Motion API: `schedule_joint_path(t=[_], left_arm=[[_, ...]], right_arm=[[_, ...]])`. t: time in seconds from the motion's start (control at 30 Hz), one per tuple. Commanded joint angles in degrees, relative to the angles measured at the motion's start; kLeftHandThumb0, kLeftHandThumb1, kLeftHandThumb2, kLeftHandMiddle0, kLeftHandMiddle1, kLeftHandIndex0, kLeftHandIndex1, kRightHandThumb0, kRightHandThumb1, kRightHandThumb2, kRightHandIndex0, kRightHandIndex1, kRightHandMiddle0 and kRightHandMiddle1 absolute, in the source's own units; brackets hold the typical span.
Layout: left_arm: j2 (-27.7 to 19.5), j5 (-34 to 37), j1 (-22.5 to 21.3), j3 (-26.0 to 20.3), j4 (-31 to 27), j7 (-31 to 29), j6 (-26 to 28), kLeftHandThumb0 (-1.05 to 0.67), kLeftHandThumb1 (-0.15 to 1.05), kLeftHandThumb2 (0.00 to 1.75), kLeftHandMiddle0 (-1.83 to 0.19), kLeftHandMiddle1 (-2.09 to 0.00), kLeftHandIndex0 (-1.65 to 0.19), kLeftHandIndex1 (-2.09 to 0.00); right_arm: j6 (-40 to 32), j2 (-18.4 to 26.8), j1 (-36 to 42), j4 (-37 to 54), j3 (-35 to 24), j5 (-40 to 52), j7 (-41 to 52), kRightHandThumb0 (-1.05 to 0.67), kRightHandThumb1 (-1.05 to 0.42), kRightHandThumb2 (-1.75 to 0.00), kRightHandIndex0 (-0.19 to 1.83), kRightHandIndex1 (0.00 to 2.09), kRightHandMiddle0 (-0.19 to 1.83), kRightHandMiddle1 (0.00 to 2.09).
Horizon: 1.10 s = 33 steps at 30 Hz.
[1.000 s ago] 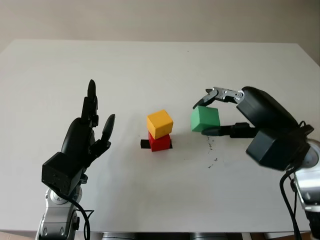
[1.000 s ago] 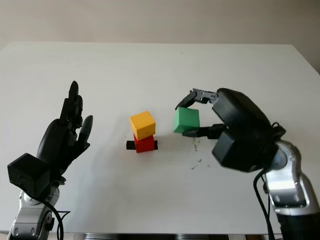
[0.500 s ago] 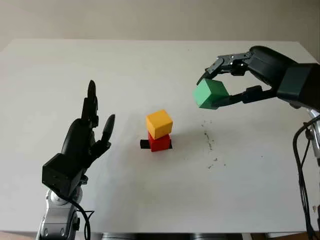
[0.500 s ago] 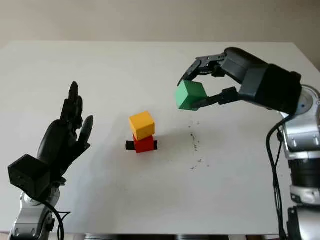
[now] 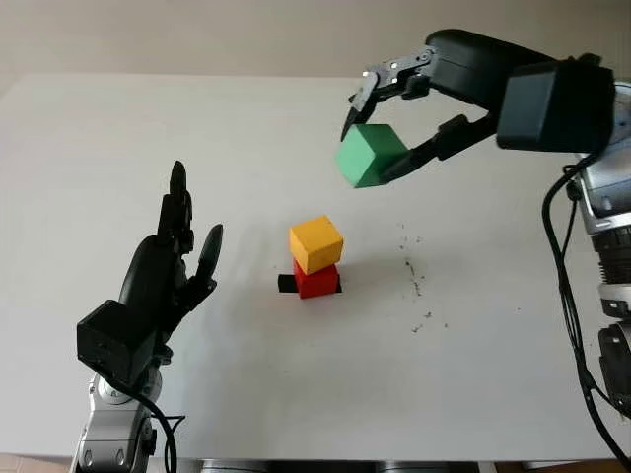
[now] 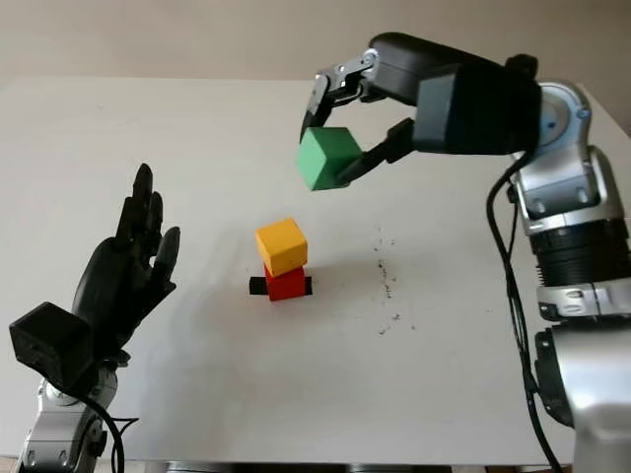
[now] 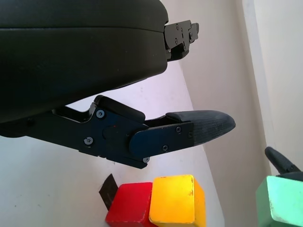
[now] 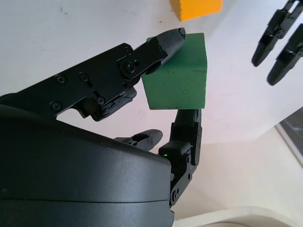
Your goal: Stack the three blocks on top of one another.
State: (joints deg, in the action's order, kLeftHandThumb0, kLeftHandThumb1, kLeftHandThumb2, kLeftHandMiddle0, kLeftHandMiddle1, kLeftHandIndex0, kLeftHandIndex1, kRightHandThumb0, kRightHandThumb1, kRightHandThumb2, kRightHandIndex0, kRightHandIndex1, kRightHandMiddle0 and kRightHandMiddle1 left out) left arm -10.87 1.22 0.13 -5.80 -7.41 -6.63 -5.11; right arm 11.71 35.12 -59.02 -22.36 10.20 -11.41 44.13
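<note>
A yellow block (image 5: 315,243) sits on a red block (image 5: 316,281) near the middle of the white table (image 5: 296,128). My right hand (image 5: 386,126) is raised above and to the right of this pair, shut on a green block (image 5: 369,155), which hangs in the air, tilted. In the right wrist view the green block (image 8: 177,75) is pinched between fingertips (image 8: 165,40), with the yellow block (image 8: 196,8) beyond it. My left hand (image 5: 173,266) is open, held upright at the table's front left. The left wrist view shows the red block (image 7: 130,206), yellow block (image 7: 177,206) and green block (image 7: 283,201).
A small black tab (image 5: 286,284) lies on the table against the red block's left side. Dark specks (image 5: 414,286) are scattered on the table to the right of the stack.
My right hand has lifted the green block up and to the left, closer over the yellow-on-red pair. The left hand has stayed where it was.
</note>
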Motion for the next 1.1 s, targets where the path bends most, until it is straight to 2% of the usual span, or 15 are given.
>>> schedule_joint_path(t=[0.0,0.23,0.43,0.67,1.07], left_arm=[[0.5,0.2,0.7,-0.3,-1.5,0.6,0.3,-0.81,1.05,0.62,0.19,0.00,0.19,0.00],[0.7,1.5,0.6,-0.4,-0.9,0.1,-1.1,-0.79,1.05,0.67,0.19,0.00,0.19,0.00],[0.8,1.8,0.8,0.0,-1.2,-0.2,-1.0,-0.78,1.05,0.69,0.19,0.00,0.19,0.00],[1.1,1.4,0.8,0.0,-1.0,0.3,-1.5,-0.78,1.05,0.68,0.19,0.00,0.19,0.00],[1.2,1.6,1.3,0.2,-1.0,0.2,-2.0,-0.78,1.05,0.65,0.19,0.00,0.19,0.00]], right_arm=[[0.0,-1.0,-1.9,0.2,0.5,0.0,0.2,-0.50,-0.92,-0.06,0.45,0.04,0.49,1.42],[-3.9,-4.1,1.0,5.5,2.4,-1.5,-0.4,-0.47,-0.95,-0.06,0.43,0.03,0.38,1.48],[-5.0,-6.0,2.8,5.3,3.5,-1.9,-0.7,-0.45,-0.96,-0.05,0.40,0.02,0.34,1.54],[-6.3,-5.9,3.6,5.7,4.7,-2.9,0.3,-0.44,-0.96,-0.05,0.37,0.02,0.32,1.54],[-4.0,-4.6,2.3,6.0,6.7,-6.2,3.6,-0.41,-0.97,-0.05,0.32,0.01,0.31,1.56]])
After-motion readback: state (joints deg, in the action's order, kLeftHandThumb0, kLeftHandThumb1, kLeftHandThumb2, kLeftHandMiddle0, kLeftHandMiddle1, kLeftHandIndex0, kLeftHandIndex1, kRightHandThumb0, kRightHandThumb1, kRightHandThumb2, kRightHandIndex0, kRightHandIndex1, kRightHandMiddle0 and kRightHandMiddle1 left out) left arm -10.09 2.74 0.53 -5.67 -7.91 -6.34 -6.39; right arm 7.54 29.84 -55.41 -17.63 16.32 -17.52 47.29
